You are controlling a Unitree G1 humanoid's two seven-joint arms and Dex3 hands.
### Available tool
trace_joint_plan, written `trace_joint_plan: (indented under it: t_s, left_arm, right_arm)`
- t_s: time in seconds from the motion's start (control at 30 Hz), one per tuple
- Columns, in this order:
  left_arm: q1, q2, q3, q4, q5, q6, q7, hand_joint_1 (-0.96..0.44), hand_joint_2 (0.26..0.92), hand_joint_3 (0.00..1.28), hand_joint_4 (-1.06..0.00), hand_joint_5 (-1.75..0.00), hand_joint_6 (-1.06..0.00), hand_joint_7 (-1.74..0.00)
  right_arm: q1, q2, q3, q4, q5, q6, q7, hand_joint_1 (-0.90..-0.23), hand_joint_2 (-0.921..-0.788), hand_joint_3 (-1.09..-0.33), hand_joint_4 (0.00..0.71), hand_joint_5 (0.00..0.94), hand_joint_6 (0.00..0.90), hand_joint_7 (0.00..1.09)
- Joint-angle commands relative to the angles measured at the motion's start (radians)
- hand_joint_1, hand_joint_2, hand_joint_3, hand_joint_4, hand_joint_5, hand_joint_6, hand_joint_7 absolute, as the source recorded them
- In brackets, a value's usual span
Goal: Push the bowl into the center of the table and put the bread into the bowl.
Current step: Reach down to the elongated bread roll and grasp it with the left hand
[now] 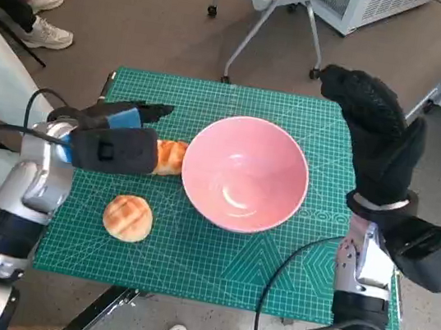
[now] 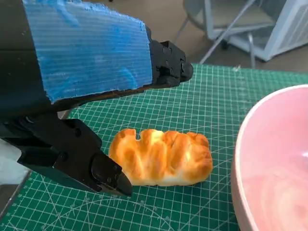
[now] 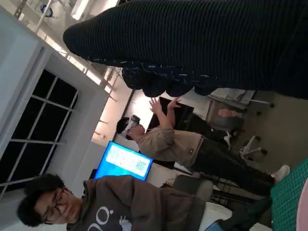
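- Pink bowl sits mid-mat on the green cutting mat; left hand reaches over the long bread, right hand raised upright, holding nothing.
- Left wrist view: black fingers spread, straddling the long bread, one above its end.
- Right wrist view: glove fills the top, fingers curled loosely; two people behind.

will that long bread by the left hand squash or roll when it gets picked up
The long bread looks soft and puffy with a glazed crust, so it probably dents under a firm pinch. Its ridged, elongated shape lies flat on the mat, so rolling seems unlikely. It is likely light for its size.
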Motion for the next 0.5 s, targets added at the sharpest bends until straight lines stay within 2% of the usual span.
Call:
trace_joint_plan:
  t_s: [0.03, 0.5]
  left_arm:
    - [-0.047, -0.028, -0.034, 0.087, 0.022, -0.029, 0.023, 0.04, 0.733, 0.01, -0.07, 0.00, -0.20, -0.01]
    - [-0.142, -0.111, -0.094, 0.370, 0.045, -0.117, 0.102, 0.02, 0.733, 0.01, -0.10, -0.01, -0.20, 0.00]
  right_arm:
    - [0.025, -0.001, -0.003, 0.009, 0.007, 0.015, 0.002, -0.665, -0.921, -0.737, 0.205, 0.003, 0.005, 0.65]
    - [0.032, -0.001, -0.001, 0.000, 0.009, 0.019, 0.002, -0.664, -0.921, -0.737, 0.205, 0.002, 0.009, 0.64]
